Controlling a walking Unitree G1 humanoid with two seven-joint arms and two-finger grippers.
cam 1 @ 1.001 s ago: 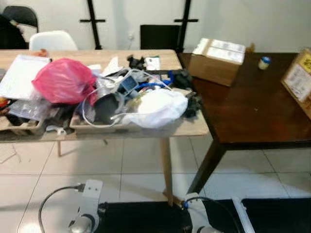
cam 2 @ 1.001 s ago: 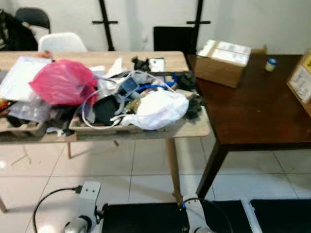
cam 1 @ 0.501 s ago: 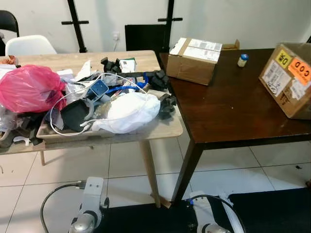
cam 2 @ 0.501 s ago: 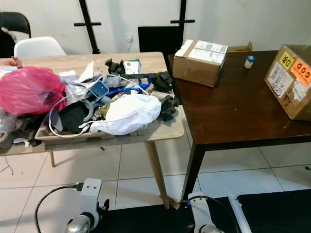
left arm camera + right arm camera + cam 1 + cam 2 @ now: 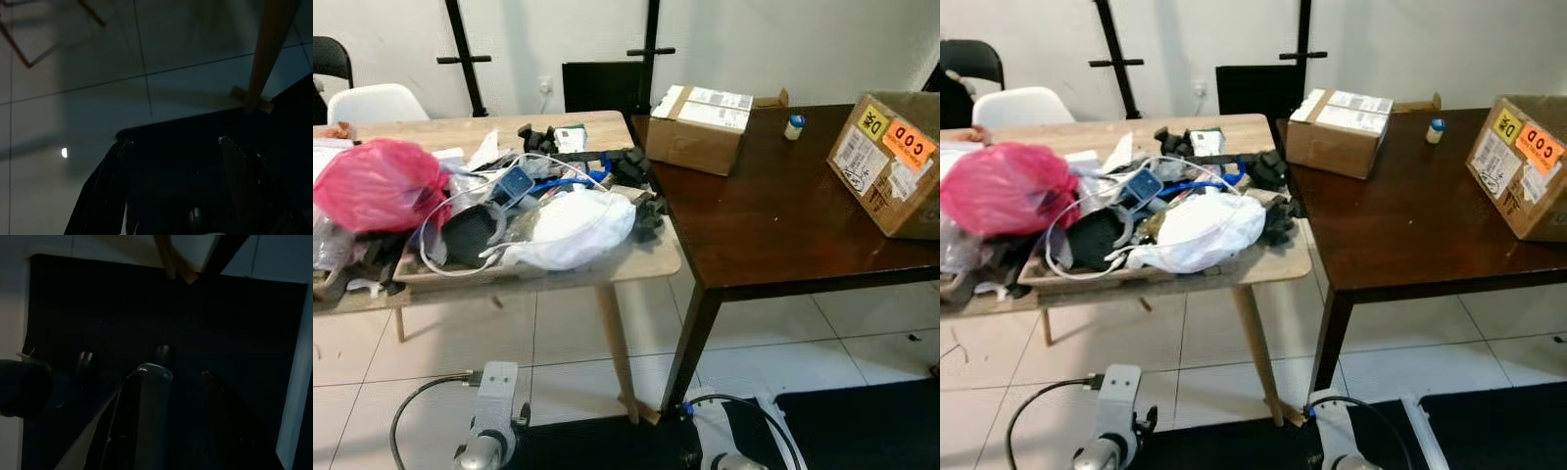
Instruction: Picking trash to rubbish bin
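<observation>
Camera swung right since earlier, both arms hanging low and moving, left gripper (image 5: 171, 161) fingers apart, right gripper's unclear; crumpled white plastic bag (image 5: 576, 227) near light wooden desk (image 5: 651, 262) front-right corner looks light, soft, pinch gathered folds.

A cluttered wooden table (image 5: 651, 262) stands left of a dark table (image 5: 783, 225) bearing two cardboard boxes (image 5: 697, 127).

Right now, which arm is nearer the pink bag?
Left. The left arm hangs low over the floor, below the light table's front edge, under the pink bag. The right arm hangs farther right, by the dark table's leg.
</observation>
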